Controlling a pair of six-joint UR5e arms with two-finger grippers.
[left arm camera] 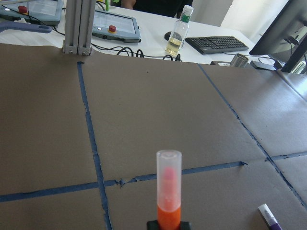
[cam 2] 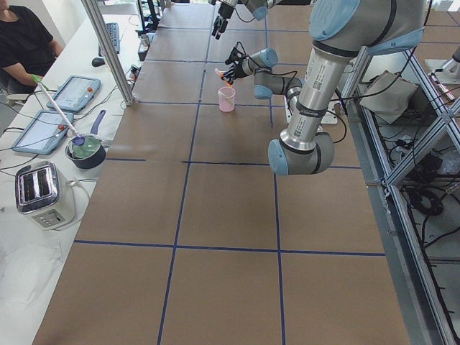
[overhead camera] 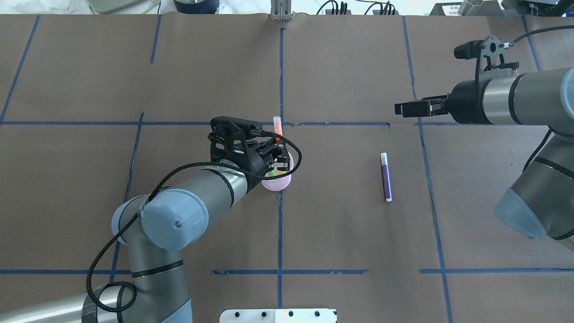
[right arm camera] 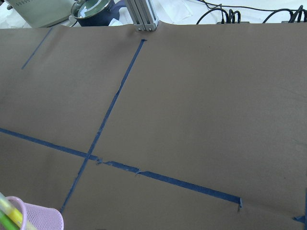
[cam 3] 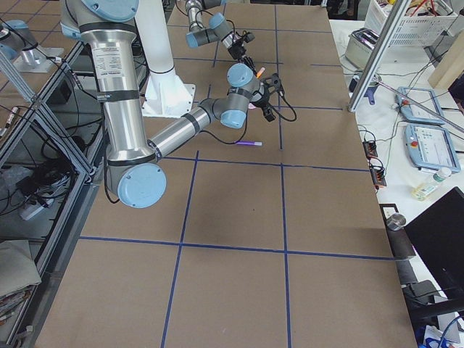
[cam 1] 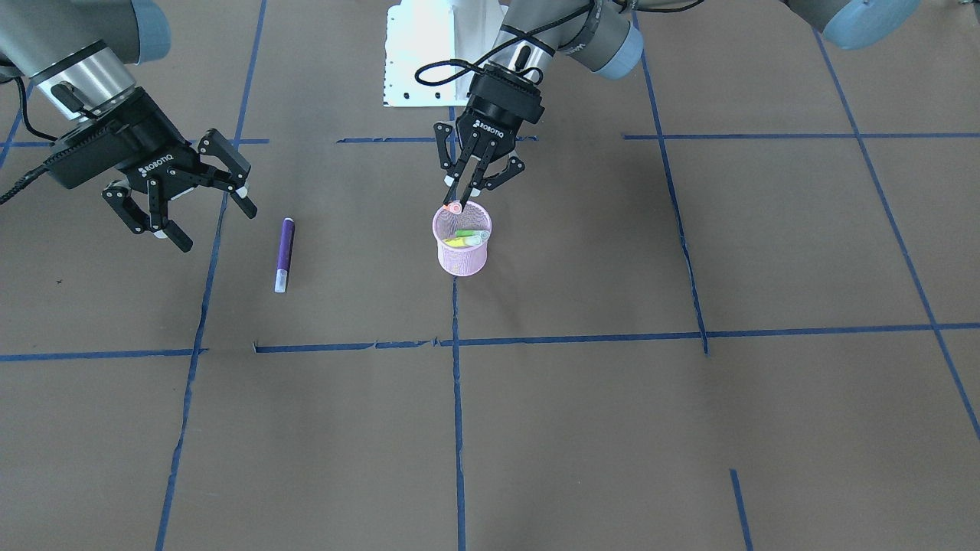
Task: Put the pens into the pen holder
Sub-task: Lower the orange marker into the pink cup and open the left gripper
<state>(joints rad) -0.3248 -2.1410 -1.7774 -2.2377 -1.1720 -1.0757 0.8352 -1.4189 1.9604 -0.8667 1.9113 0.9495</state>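
Note:
My left gripper (cam 1: pixel 458 197) is shut on the orange pen (cam 1: pixel 454 207) and holds it tilted right over the far rim of the pink mesh pen holder (cam 1: pixel 462 256). In the left wrist view the orange pen (left arm camera: pixel 169 196) sticks up with its pale cap on top. The green pen (cam 1: pixel 468 237) lies inside the holder. The purple pen (cam 1: pixel 284 254) lies flat on the table, also seen in the overhead view (overhead camera: pixel 385 176). My right gripper (cam 1: pixel 213 226) is open and empty, hovering beside the purple pen. The holder's rim (right arm camera: pixel 33 215) shows in the right wrist view.
The table is brown paper with blue tape lines (cam 1: pixel 457 413). The white robot base plate (cam 1: pixel 421 53) stands behind the holder. Tablets, a bottle (left arm camera: pixel 178 33) and a keyboard (left arm camera: pixel 216 44) sit beyond the table's far edge.

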